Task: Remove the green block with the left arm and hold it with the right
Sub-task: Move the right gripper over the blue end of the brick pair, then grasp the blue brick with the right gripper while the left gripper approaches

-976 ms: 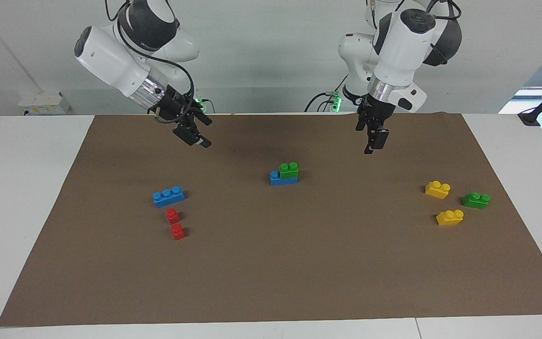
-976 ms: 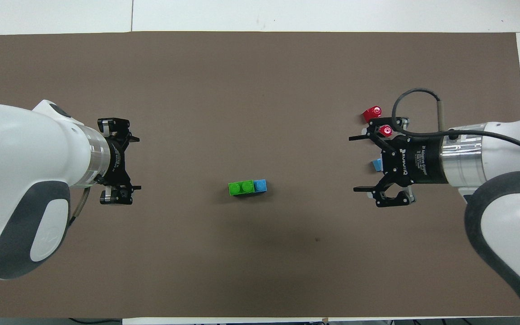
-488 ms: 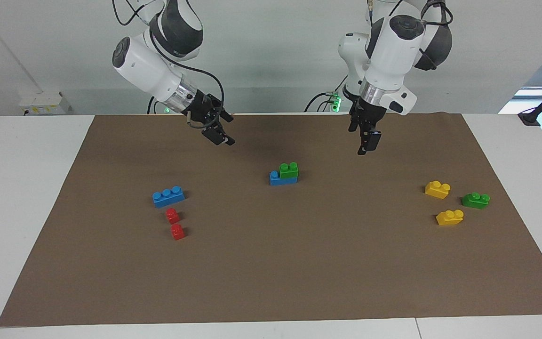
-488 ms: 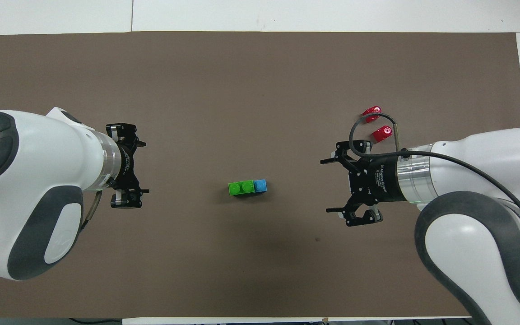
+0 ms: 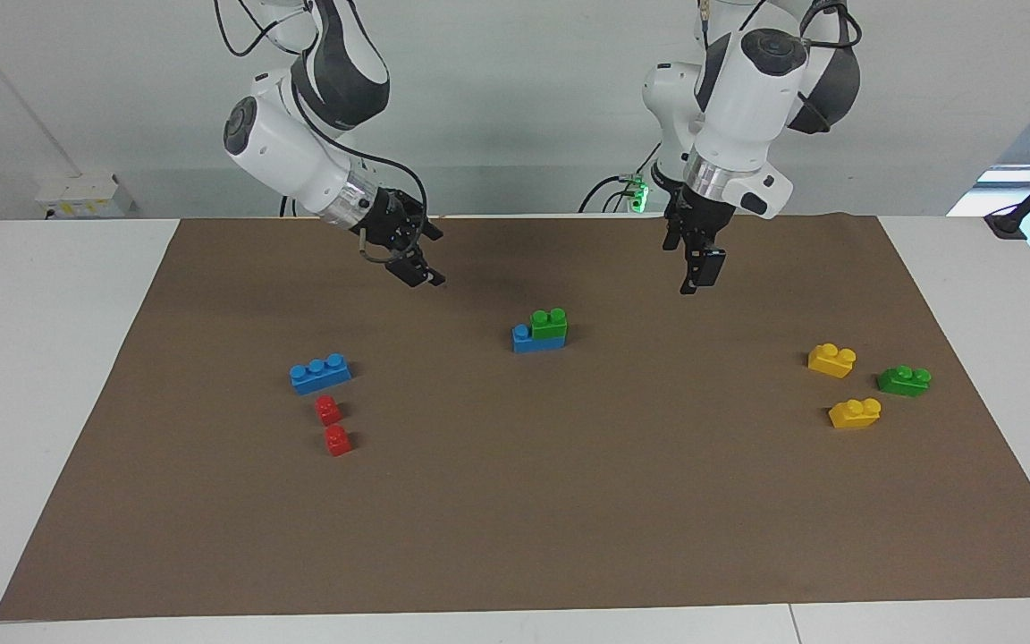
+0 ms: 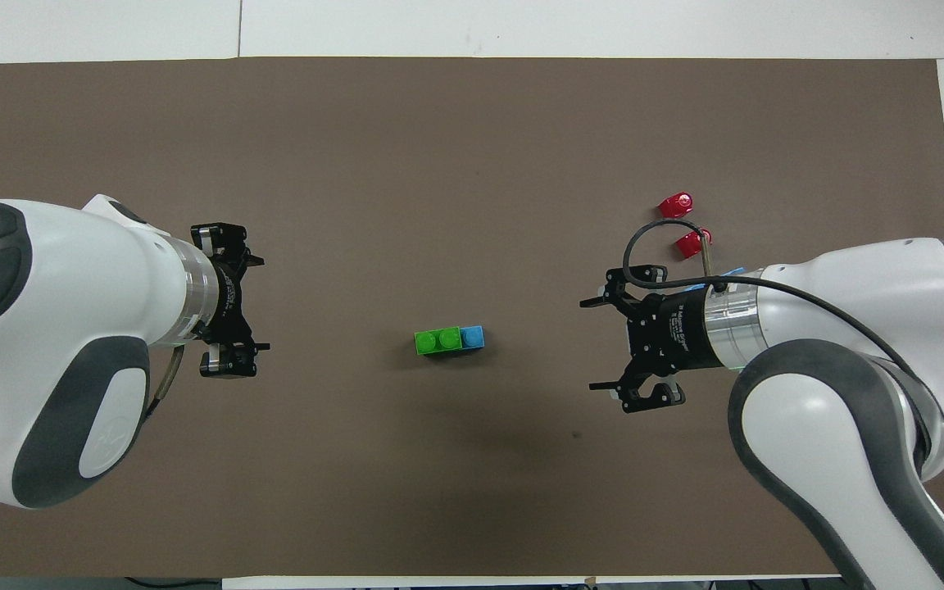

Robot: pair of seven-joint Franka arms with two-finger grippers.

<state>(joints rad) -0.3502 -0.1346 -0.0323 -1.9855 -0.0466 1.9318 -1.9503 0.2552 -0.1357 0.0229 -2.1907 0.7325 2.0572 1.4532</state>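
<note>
Closing in from both ends of the table, the two arms have shifted toward the middle since a second ago, the right one much more than the left. The green block (image 5: 550, 324) has not moved: it sits pressed onto the blue brick (image 5: 528, 340) at the middle of the brown mat (image 5: 569, 519), covering all but one blue stud at the right arm's end. The right gripper (image 5: 421, 271) has swung off the loose blue brick (image 5: 320, 373) and red bricks (image 5: 330, 424) and now hangs over bare mat beside the stack, fingers apart. The left gripper (image 5: 694, 268) has edged only slightly inward and hangs over bare mat on the stack's other flank, fingers apart as well. Neither touches anything yet. By my reading this is still the approach: the right arm would need to come down and pin the blue brick before the left can pull the green one free.
</note>
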